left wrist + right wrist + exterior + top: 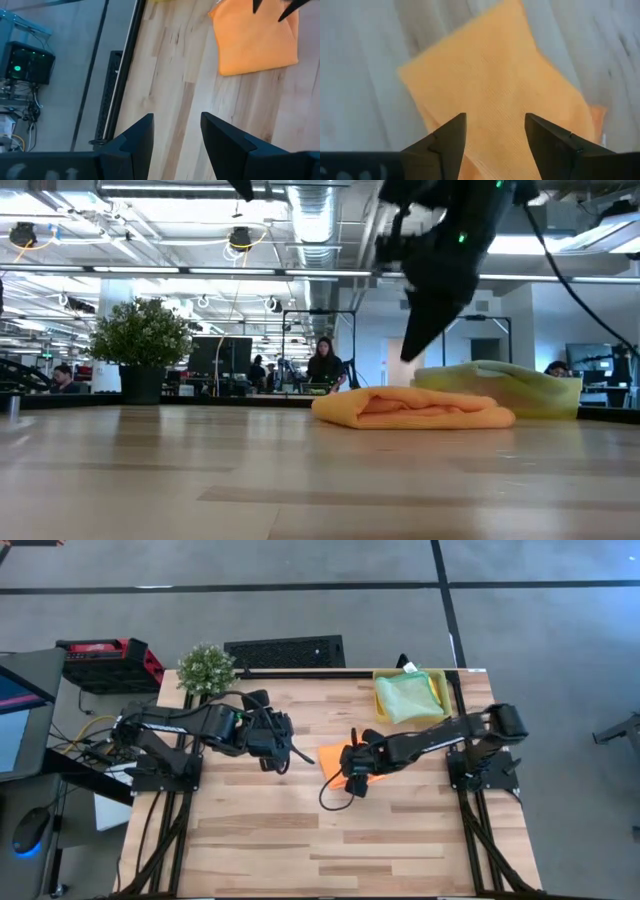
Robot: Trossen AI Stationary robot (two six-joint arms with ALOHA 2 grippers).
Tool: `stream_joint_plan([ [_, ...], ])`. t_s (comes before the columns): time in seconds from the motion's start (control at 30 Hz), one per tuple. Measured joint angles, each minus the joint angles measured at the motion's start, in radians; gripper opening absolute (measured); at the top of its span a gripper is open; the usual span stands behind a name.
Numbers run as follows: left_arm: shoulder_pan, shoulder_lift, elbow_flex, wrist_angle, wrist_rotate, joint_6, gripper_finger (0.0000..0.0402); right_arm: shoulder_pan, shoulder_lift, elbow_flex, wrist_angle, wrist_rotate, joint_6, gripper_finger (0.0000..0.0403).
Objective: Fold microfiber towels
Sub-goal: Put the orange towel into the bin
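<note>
An orange microfiber towel (335, 762) lies folded flat near the middle of the table; it also shows in the low view (410, 408). My right gripper (495, 116) hangs open just above it, fingers slanting down, clear of the cloth (490, 70). My left gripper (177, 117) is open over bare wood to the left of the towel (255, 40), higher up and touching nothing. A pale green towel (405, 695) lies bunched in the yellow tray (443, 690) at the far right.
A potted plant (206, 668) stands at the table's far left corner, with a black grille (285, 650) behind the far edge. A red case (105, 660) sits off the table to the left. Bare wood (330, 840) spans the near half. People sit in the room beyond (325, 365).
</note>
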Motion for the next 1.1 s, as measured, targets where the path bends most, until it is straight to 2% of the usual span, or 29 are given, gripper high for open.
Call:
stream_joint_plan([
  [0.17, 0.0, 0.0, 0.0, -0.004, 0.0, 0.0, 0.0157, 0.029, -0.075, 0.001, -0.026, -0.005, -0.079, 0.0225],
  [0.43, 0.0, 0.0, 0.0, -0.021, 0.0, 0.0, 0.0157, 0.107, -0.027, -0.017, -0.173, -0.007, -0.291, 0.0225],
  [0.8, 0.0, 0.0, 0.0, -0.021, 0.0, -0.009, 0.0157, 0.113, 0.059, -0.029, -0.198, -0.004, -0.327, 0.0225],
  [1.1, 0.0, 0.001, -0.001, -0.021, 0.001, -0.009, 0.0157, 0.059, 0.146, -0.022, -0.209, 0.008, -0.356, 0.0225],
])
